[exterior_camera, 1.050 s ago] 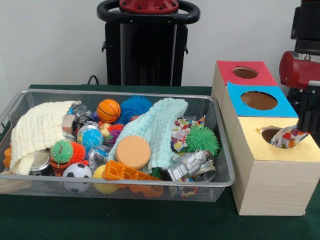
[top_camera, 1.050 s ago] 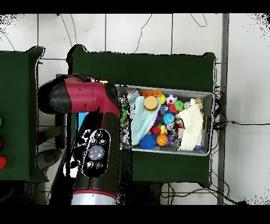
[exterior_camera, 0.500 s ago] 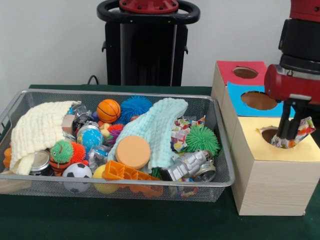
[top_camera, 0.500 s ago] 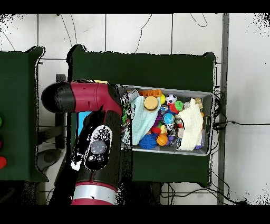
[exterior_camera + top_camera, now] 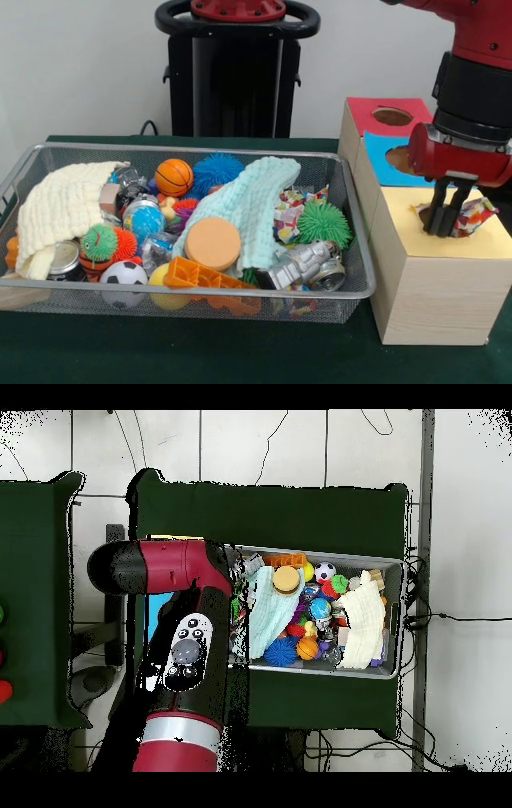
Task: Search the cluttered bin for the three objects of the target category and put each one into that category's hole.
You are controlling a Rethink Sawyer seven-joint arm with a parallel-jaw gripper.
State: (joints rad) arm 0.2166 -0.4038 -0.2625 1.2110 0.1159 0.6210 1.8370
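At the right of the front view, the gripper (image 5: 442,230) stands over the yellow-topped box (image 5: 436,276), its fingers close together at the hole. A crinkled colourful wrapper (image 5: 474,216) sticks out of that hole just beside the fingers; I cannot tell whether they grip it. The wire basket (image 5: 344,288) of toys and cloths fills the left and centre. Another wrapper (image 5: 290,210) lies in the basket's right part.
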